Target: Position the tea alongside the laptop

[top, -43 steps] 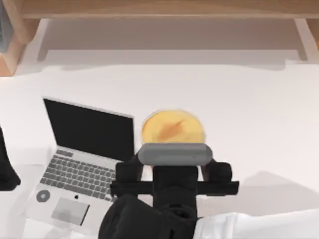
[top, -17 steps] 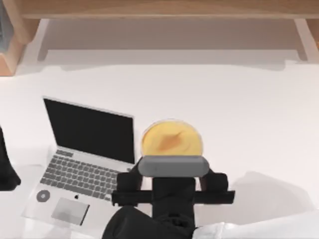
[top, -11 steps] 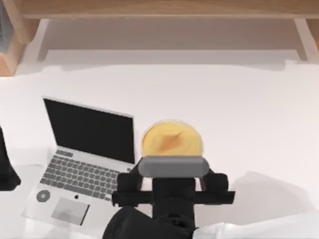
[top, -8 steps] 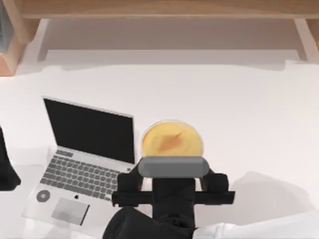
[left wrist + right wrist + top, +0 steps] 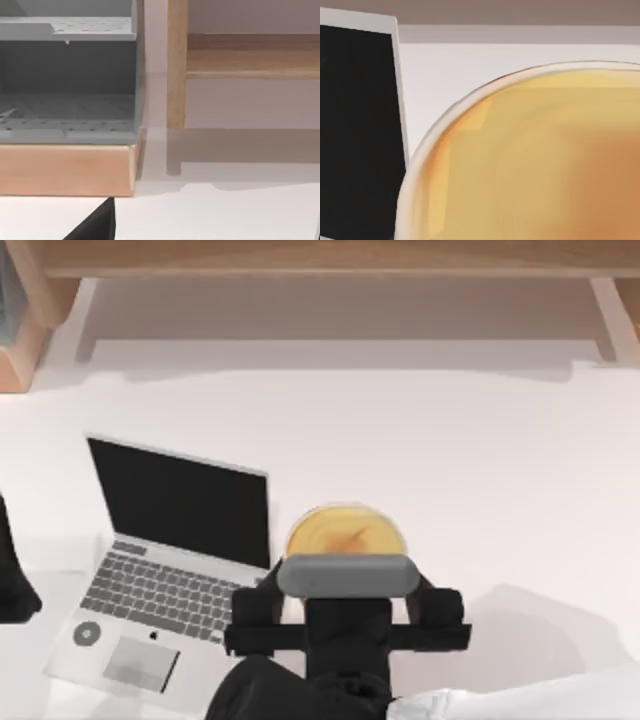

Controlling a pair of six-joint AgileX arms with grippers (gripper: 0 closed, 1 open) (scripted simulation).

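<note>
right hand [image 5: 345,565] over tea [image 5: 345,530], grip state can't tell | tea just beside laptop [image 5: 175,540] | lower straight, release upright, clear the screen | left arm parked at left edge

Right gripper [image 5: 345,575] low (left arm [image 5: 14,585] parked)

Right arm [image 5: 340,640]: black body with a rounded grey bar [image 5: 347,576] across the front, a black crossbar behind it ending in two blocky black lugs, a bulbous black housing farther back, then a white link [image 5: 530,700] running off toward the lower right. Left arm [image 5: 15,575]: a plain black shape at the left edge of the top view. Black angular corner [image 5: 95,225] in the left wrist view. No cables, screws or markings discernible.
</note>
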